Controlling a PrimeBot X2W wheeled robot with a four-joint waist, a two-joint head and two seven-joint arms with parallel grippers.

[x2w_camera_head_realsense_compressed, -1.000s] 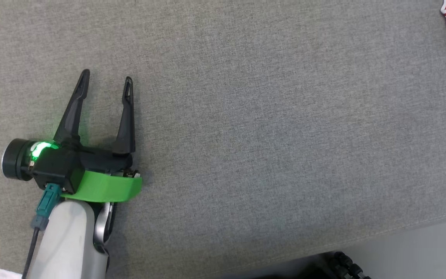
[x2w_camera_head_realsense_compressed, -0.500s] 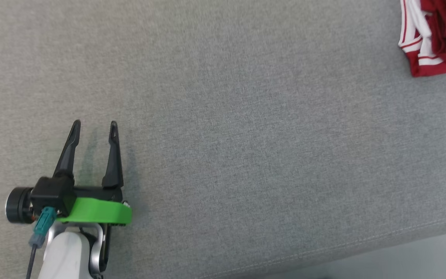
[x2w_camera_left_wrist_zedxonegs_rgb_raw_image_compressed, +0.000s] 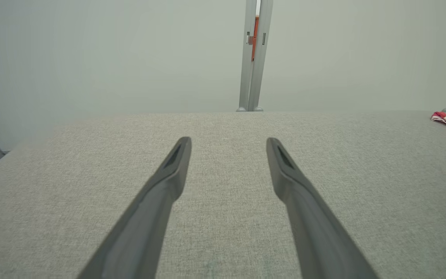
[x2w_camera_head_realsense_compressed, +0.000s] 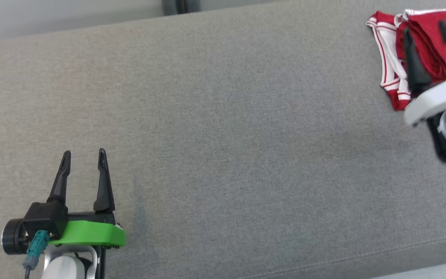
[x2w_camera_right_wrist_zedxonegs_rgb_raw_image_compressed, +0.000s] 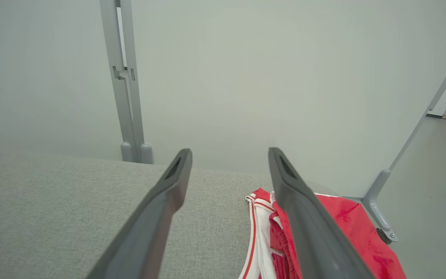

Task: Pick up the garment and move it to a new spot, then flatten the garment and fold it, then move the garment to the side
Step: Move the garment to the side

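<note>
the left hand (x2w_camera_head_realsense_compressed: 84, 152) is hovering open, well left of the red-and-white garment (x2w_camera_head_realsense_compressed: 385, 50), bare worktop (x2w_camera_head_realsense_compressed: 246, 135) spreading between. the garment is lying bunched, worktop edges running close behind it; probably light and limp, best pinched at its striped hem (x2w_camera_head_realsense_compressed: 388, 75). the right hand (x2w_camera_head_realsense_compressed: 424, 29) is gaping empty just before it.

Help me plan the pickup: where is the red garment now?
In the head view the red garment lies bunched at the far right of the grey fabric surface, by the open right end effector.

A grey fabric surface (x2w_camera_head_realsense_compressed: 223, 135), perhaps upholstery, bears a red-and-white garment (x2w_camera_head_realsense_compressed: 428, 42) far right.
</note>
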